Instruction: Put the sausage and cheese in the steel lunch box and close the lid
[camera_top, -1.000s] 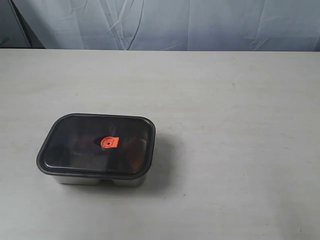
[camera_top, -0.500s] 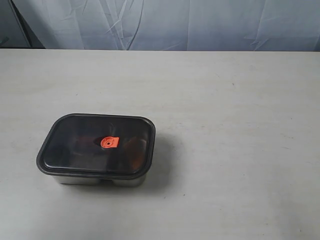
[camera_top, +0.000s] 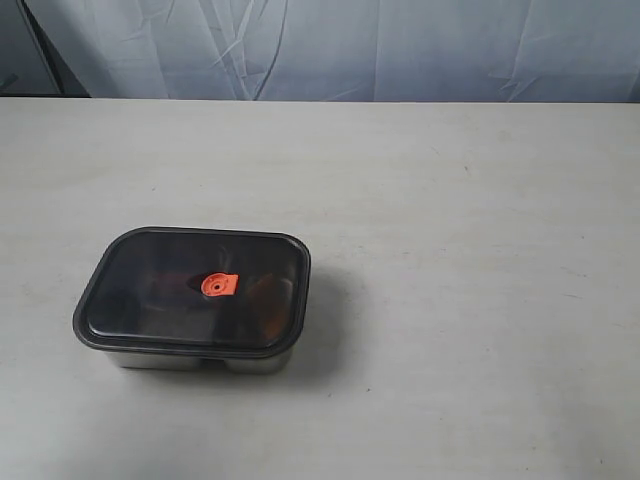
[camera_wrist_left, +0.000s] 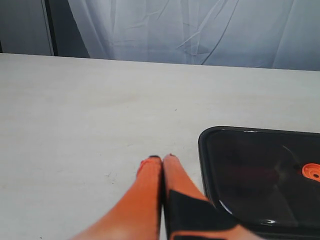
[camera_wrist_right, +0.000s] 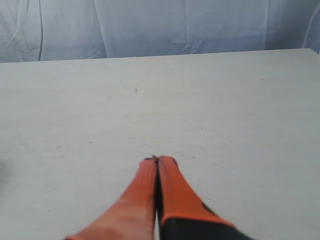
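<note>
Toward the desk's (camera_top: 480, 250) front-left corner sits the steel lunch box (camera_top: 200, 361), its dark tinted lid (camera_top: 140, 295) seated flat on top. An orange valve (camera_top: 217, 286) marks the lid's centre; any marking on it is too small to read. Through the tint, a dull orange patch on the valve's side toward the desk's right edge is probably the cheese (camera_top: 264, 298); the sausage cannot be made out. The left gripper (camera_wrist_left: 162, 159) is held up and back from the box, orange jaws pressed together, holding nothing. The right gripper (camera_wrist_right: 157, 160), jaws likewise together and empty, is over plain desk surface.
</note>
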